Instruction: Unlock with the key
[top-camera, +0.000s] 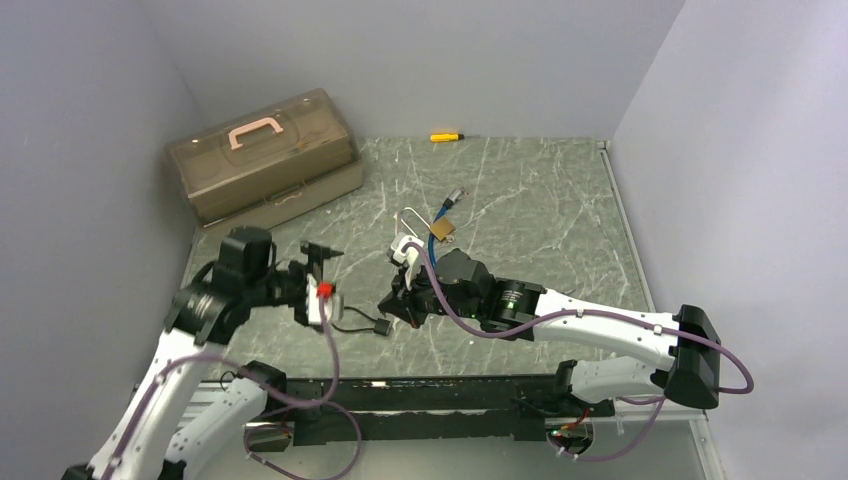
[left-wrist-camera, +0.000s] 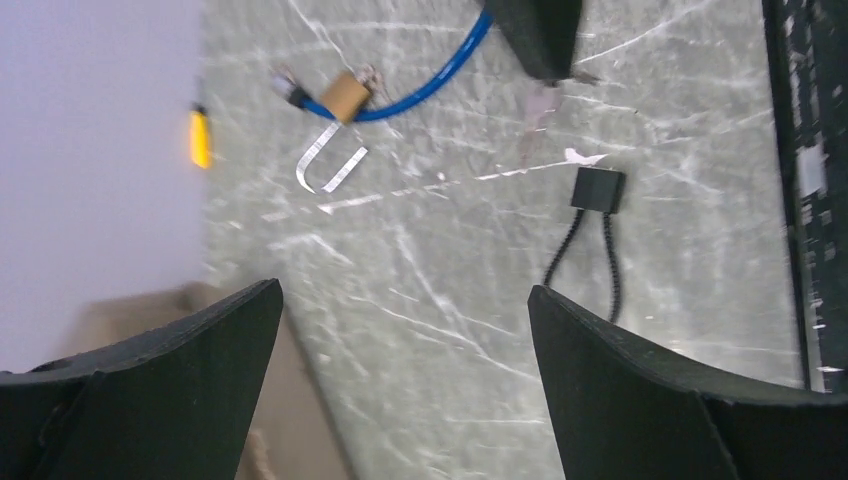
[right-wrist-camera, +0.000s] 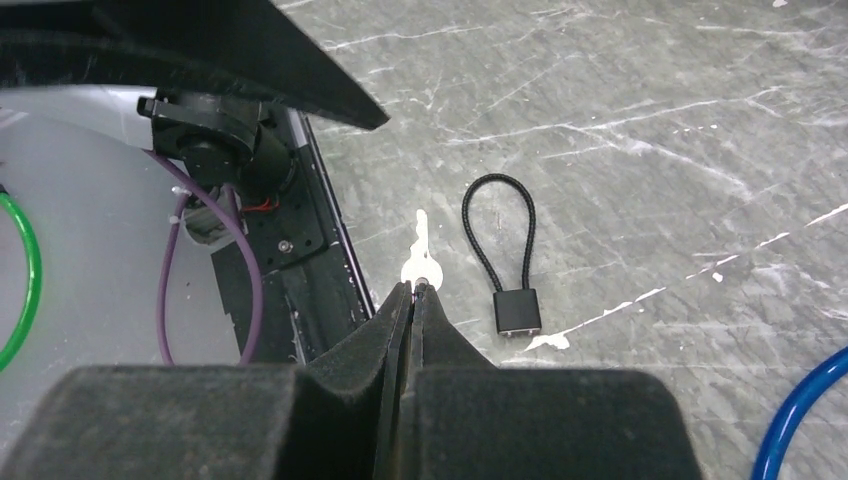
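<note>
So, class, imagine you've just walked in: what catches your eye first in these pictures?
The right gripper, near the table's centre, pinches a silver key by its head, with a black cable lock lying just beside it. Farther back lies a brass padlock on a blue cable, and a brown toolbox sits at the far left.

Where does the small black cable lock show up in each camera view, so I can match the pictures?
Top external: the black cable lock lies left of centre, on the table towards its near edge.
Left wrist: upper right, with its loop trailing downward.
Right wrist: centre, just right of the key.
Shared landmark: the blue cable, seen in all three.
</note>
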